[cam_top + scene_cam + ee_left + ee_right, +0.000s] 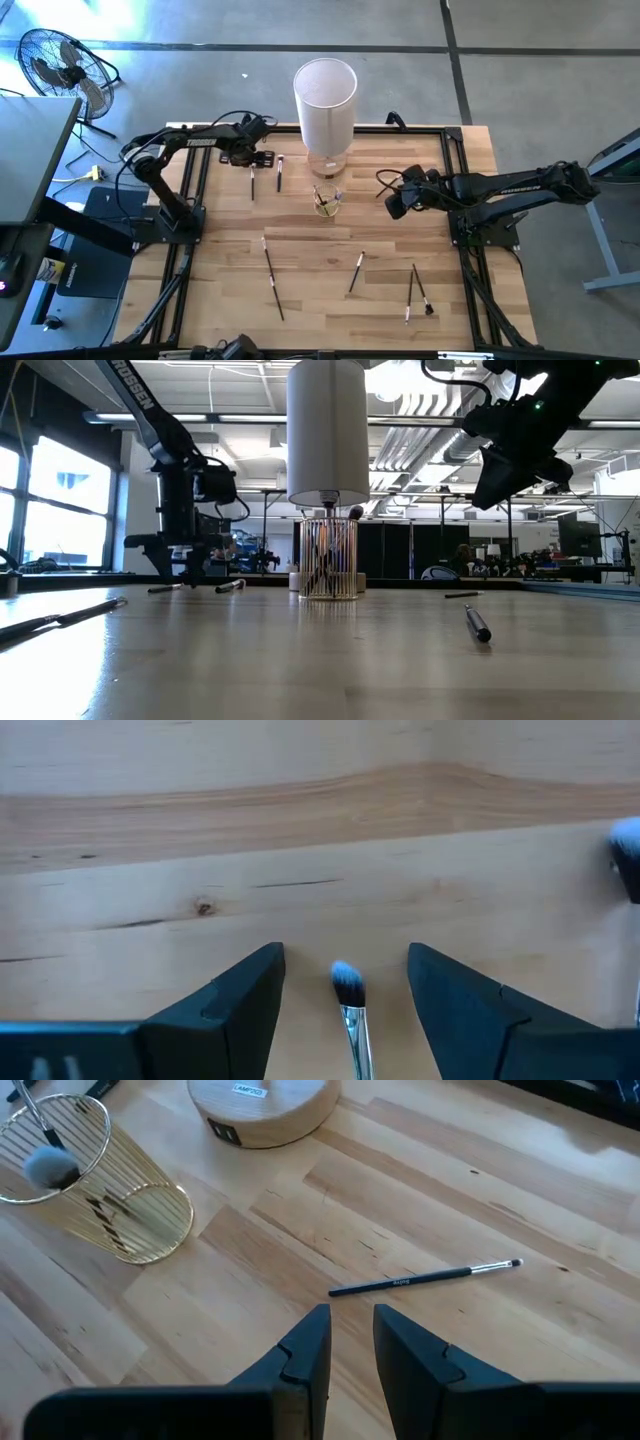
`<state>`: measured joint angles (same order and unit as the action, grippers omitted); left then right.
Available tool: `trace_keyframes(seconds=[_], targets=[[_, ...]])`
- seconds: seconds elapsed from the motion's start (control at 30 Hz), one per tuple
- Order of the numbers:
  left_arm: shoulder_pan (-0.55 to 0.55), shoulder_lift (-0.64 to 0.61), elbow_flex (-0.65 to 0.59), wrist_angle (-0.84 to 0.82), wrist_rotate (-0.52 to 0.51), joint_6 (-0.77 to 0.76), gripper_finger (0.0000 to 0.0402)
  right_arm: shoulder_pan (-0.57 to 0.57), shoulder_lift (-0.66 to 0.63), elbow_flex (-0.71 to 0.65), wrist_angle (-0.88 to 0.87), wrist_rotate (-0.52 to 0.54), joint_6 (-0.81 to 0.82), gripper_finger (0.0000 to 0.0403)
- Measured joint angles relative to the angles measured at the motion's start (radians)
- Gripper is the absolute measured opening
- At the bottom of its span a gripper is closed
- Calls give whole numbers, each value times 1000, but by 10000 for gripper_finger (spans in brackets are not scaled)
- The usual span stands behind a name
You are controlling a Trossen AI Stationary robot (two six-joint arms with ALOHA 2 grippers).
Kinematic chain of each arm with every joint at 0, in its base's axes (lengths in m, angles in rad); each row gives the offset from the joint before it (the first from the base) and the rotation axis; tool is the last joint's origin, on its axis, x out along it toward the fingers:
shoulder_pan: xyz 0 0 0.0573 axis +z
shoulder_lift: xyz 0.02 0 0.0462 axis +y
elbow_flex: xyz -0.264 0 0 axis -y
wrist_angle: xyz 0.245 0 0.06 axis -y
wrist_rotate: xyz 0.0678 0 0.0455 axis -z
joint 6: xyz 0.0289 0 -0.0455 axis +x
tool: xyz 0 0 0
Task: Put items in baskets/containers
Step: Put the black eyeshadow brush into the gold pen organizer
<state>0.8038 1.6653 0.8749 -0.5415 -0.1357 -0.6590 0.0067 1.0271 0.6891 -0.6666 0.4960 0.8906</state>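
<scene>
Pale wooden planks of the desk (330,300) are carrying scattered brushes around the small gold wire cup (326,201), which already has a few in it. I am lining up a pick: the left gripper (345,982), well to the cup's left, is hanging with fingers spread wide, straddling the pale bristle tip of a thin silver-ferruled makeup brush (350,1010) without touching it. Next I am judging a descent and squeeze, then a carry to the cup. The right gripper (350,1330), fingers narrowly apart and empty, is waiting on the cup's right.
</scene>
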Motion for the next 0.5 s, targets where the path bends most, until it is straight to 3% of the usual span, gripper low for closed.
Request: trace_keyframes(seconds=[0.2,0.5], targets=[[1,1,0,-27,25,-76,187,0,0,0,-1,4,0,74],[4,3,-1,-60,69,-104,104,0,0,0,-1,21,0,74]])
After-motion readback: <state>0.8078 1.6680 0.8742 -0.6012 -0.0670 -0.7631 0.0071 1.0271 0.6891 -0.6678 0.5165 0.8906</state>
